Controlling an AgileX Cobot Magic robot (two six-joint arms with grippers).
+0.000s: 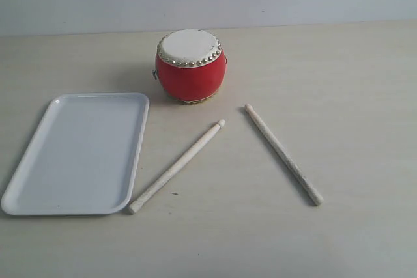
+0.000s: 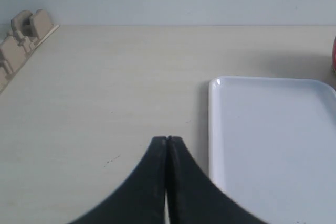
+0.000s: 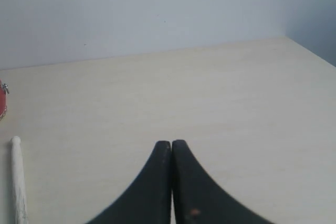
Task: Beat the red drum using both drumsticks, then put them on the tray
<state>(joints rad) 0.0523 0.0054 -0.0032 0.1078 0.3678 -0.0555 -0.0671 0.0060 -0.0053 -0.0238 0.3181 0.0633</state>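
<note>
The red drum (image 1: 191, 66) with its white studded skin stands upright at the back middle of the table. Two pale wooden drumsticks lie flat in front of it: the left drumstick (image 1: 176, 166) slants toward the tray, the right drumstick (image 1: 283, 153) slants the other way. The white tray (image 1: 85, 151) lies empty at the left. No arm shows in the exterior view. My left gripper (image 2: 167, 139) is shut and empty, held well above the table. My right gripper (image 3: 171, 142) is shut and empty, with a drumstick tip (image 3: 17, 177) and a sliver of the drum (image 3: 2, 106) off to one side.
A pale wooden rack-like object (image 2: 21, 38) sits at the table's edge in the left wrist view. A light wall runs behind the table. The table's corner (image 3: 294, 40) shows in the right wrist view.
</note>
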